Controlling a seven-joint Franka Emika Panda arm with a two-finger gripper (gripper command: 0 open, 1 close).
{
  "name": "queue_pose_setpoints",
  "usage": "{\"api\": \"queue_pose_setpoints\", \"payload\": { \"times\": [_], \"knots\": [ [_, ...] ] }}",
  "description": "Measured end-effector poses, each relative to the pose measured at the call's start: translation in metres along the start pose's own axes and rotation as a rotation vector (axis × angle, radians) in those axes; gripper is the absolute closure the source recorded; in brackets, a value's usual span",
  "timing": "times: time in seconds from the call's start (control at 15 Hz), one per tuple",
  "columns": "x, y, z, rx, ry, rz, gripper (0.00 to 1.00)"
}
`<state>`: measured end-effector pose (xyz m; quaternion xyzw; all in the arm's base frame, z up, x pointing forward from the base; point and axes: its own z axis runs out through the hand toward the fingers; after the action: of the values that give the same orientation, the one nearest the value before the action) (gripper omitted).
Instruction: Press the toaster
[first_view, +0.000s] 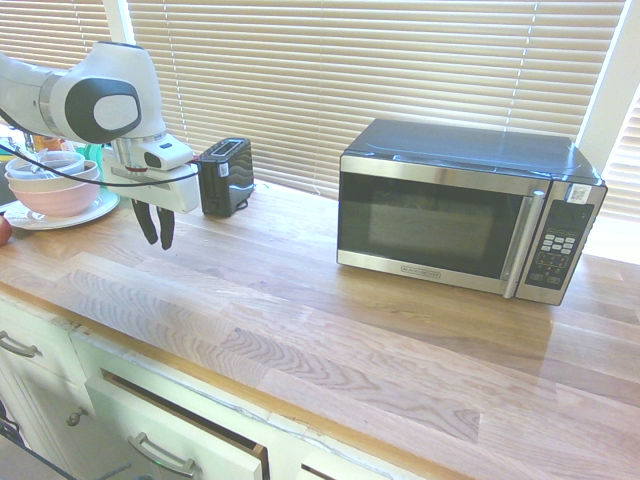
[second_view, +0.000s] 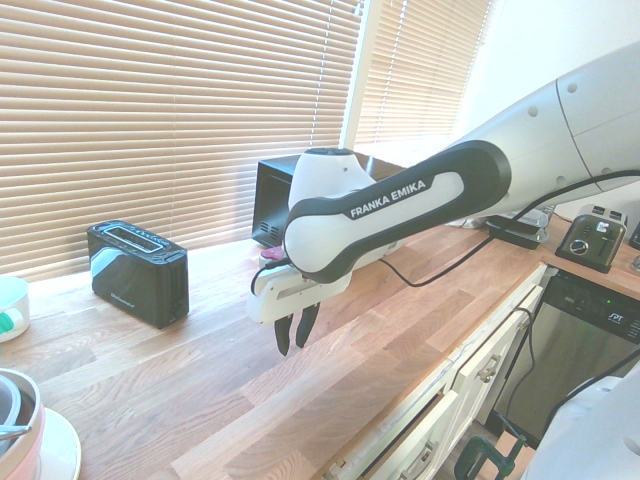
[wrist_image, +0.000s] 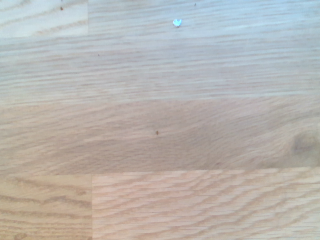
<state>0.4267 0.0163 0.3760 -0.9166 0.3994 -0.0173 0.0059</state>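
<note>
First exterior view: a white Franka arm (first_view: 105, 100) reaches over a wooden countertop (first_view: 300, 330), its gripper (first_view: 153, 226) pointing down above the boards, the two dark fingers parted with nothing between them. The black toaster (first_view: 226, 177), wavy-ribbed along its side, stands upright near the window blinds (first_view: 340, 80), between the arm's wrist and a steel-and-black microwave (first_view: 465, 210) that sits well apart from it. On the gripper's other side, a pink bowl (first_view: 55, 198) rests on a white plate (first_view: 110, 201), with more bowls stacked in it. White drawers (first_view: 185, 430) line the front below the counter, one of them slightly open. From the opposite side, the second exterior view shows the toaster's long top slot and the gripper apart from it, while a second, black-and-silver toaster (second_view: 592, 240) stands at the far end. Pale and brown wood grain fills the wrist view.
</note>
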Motion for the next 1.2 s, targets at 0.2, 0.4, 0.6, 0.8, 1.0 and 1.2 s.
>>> {"api": "queue_pose_setpoints", "payload": {
  "times": [0.2, 0.4, 0.6, 0.8, 1.0, 1.2],
  "knots": [
    [0.002, 0.001, 0.001, -0.002, 0.001, 0.003, 0.0],
    [0.003, 0.001, 0.004, -0.003, 0.002, -0.001, 0.0],
    [0.004, -0.001, 0.005, 0.003, 0.013, -0.017, 0.0],
    [0.002, -0.007, 0.006, 0.009, 0.033, -0.049, 0.0],
    [-0.001, -0.018, 0.006, 0.02, 0.068, -0.091, 0.0],
    [-0.003, -0.028, 0.001, 0.037, 0.11, -0.13, 0.0]
  ]
}}
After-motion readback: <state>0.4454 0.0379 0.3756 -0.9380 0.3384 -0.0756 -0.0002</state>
